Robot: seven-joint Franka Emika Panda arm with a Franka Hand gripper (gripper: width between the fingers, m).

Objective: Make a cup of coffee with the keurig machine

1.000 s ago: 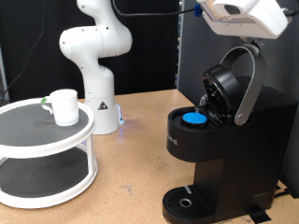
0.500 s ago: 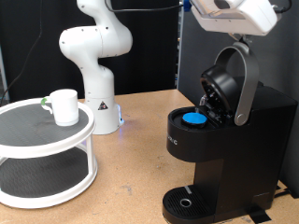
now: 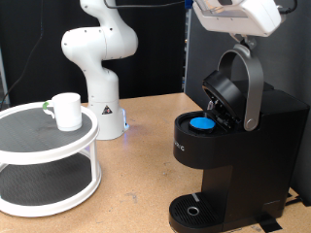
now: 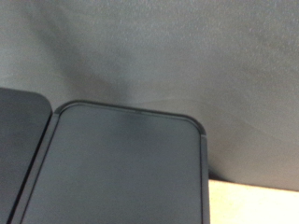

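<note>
The keurig machine (image 3: 233, 146) stands on the worktop (image 3: 136, 165) at about four o'clock in the exterior view, its lid raised and its grey handle (image 3: 248, 87) swung up high. A blue-topped pod (image 3: 201, 122) sits in the open brew chamber, so loading the pod looks done. The lid is not yet shut.

The pincer (image 3: 236, 37) is at roughly one o'clock in the exterior view, right above the top of the raised handle. Only the white hand housing and a dark bit beneath it show clearly, so I cannot tell whether the fingers are spread or closed, but they touch the handle. The wrist view gives no help: it shows only a dark rounded panel against a grey backdrop, with a strip of the worktop at one corner.

The cup (image 3: 65, 110) stands upright on the top tier of a white two-level round stand (image 3: 29, 146) at nine o'clock in the exterior view, well apart from the machine. The round drip tray (image 3: 194, 211) at the machine's base, near six o'clock, has nothing on it.

Judging from this, the task is at an early-to-middle point: pod in, lid open, cup not placed under the spout, and no sign of brewing.
</note>
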